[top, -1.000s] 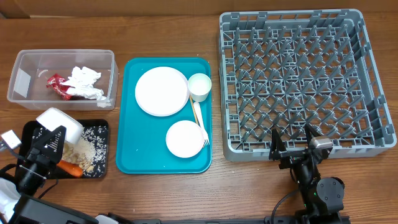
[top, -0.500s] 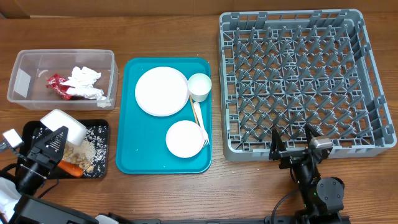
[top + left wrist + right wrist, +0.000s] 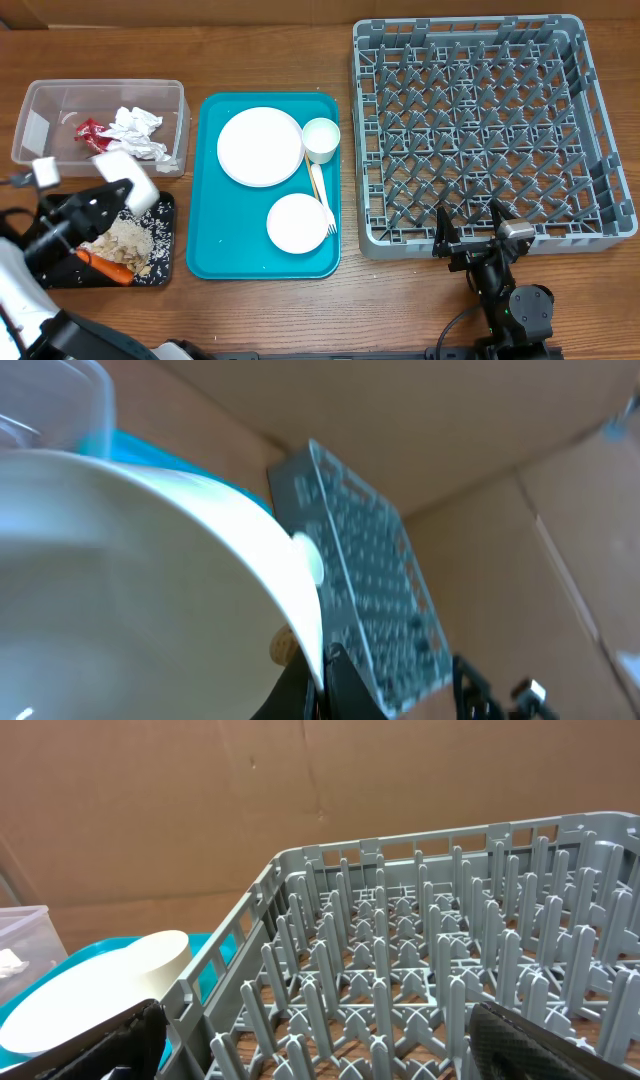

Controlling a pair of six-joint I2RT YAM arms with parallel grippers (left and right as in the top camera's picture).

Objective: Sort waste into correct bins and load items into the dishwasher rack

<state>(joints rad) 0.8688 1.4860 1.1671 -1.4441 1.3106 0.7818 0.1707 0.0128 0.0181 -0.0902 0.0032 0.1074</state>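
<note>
As the left claw (image 3: 112,193) swung up from the shallow black tray (image 3: 172,245), the white bowl (image 3: 128,176) pinched by its rim rose with it. A second earlier the bowl had hung slightly lower over the tray's far edge; now it sat tilted above the tray's far corner, just short of the clear plastic tub (image 3: 38,112). The scraping looked finished, and the bowl seemed ready for its trip across the surface to the teal serving tray; the grey dishwasher rack (image 3: 602,215) held nothing yet.

In the black tray lay beige crumbs (image 3: 128,243), scattered rice grains (image 3: 157,214) and an orange carrot (image 3: 106,268). The tub held a red-and-silver wrapper (image 3: 90,134) and a crumpled white napkin (image 3: 136,134). On the teal serving tray (image 3: 215,255) waited a large white plate (image 3: 260,147), a small white cup (image 3: 320,138), a smaller round white dish (image 3: 297,222) and a white plastic fork (image 3: 323,198). The right claw (image 3: 468,224) had not moved, parked wide and empty at the rack's near wall.
</note>
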